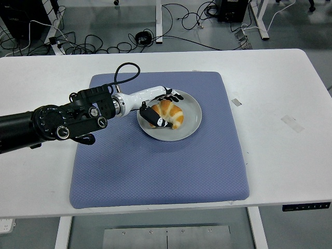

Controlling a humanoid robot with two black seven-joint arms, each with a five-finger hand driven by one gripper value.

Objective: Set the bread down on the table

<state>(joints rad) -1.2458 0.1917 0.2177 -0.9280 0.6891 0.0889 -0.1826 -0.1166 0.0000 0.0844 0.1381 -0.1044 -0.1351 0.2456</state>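
The left hand (160,108) covers the near-left end of the croissant (170,113), thumb in front, fingers (173,95) spread behind, still mostly open around it. The croissant lies on the grey plate (191,115), on a blue mat (161,161). Beyond the hand's reach, open white surface (275,104) lies bare rightward.

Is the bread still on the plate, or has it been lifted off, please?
On the plate: the bread rests inside the grey plate, with the left hand still mostly open around its left end.
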